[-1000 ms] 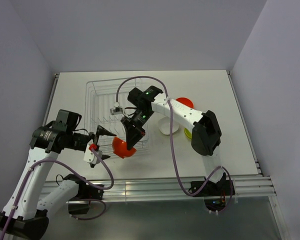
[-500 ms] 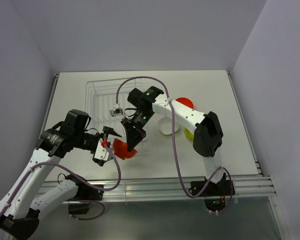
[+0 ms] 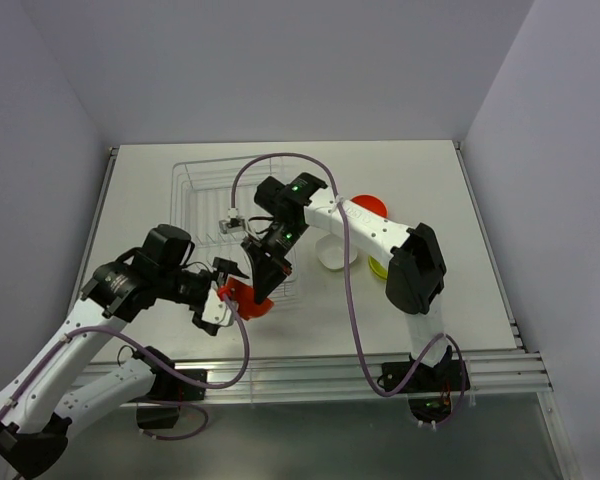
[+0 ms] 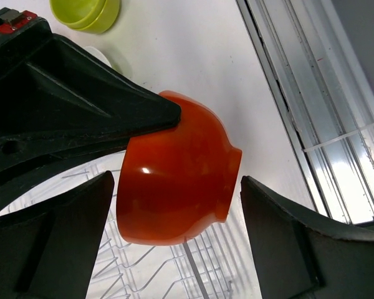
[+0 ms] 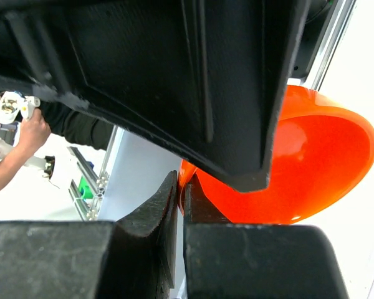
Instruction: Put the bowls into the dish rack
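Two grippers meet on one glossy orange-red plastic bowl point(image 4: 174, 187), which hangs over the silvery wire dish rack point(image 3: 195, 190) at its 5 o'clock edge. Right gripper point(image 3: 265, 275) pinches the rim. The left gripper point(image 3: 223, 292) straddles the bowl, spread, not touching. Clamp left squarely before you release right.

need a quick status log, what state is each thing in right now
orange-red bowl: on its side in the air, pinched by its rim
right gripper: jaws shut on that bowl's rim
left gripper: jaws open either side of the bowl
dish rack: no bowl seen inside
lime green bowls: nested together
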Robot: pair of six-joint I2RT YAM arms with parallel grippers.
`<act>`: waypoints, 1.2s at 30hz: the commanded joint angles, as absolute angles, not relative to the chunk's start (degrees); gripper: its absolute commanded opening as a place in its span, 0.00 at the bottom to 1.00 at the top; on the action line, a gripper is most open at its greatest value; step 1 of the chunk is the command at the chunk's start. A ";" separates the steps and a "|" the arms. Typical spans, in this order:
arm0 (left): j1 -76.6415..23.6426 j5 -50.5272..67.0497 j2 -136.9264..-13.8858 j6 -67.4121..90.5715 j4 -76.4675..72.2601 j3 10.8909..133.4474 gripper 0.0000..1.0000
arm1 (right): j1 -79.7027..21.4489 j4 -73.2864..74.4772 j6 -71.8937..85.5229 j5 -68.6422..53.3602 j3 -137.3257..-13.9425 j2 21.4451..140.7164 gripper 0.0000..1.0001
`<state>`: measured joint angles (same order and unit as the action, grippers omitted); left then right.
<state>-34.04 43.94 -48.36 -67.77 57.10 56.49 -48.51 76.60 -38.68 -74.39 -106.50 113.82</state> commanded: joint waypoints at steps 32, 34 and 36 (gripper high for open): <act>-37.18 40.52 -49.66 -65.66 55.46 57.04 0.01 | -49.92 82.62 -39.29 -76.55 -107.58 112.41 0.50; -37.09 40.87 -49.75 -65.22 55.81 57.30 0.00 | -49.83 82.44 -39.29 -76.55 -107.58 112.32 0.54; -37.09 41.04 -49.92 -64.69 55.99 57.65 0.00 | -49.57 82.18 -38.85 -76.64 -107.67 112.15 0.57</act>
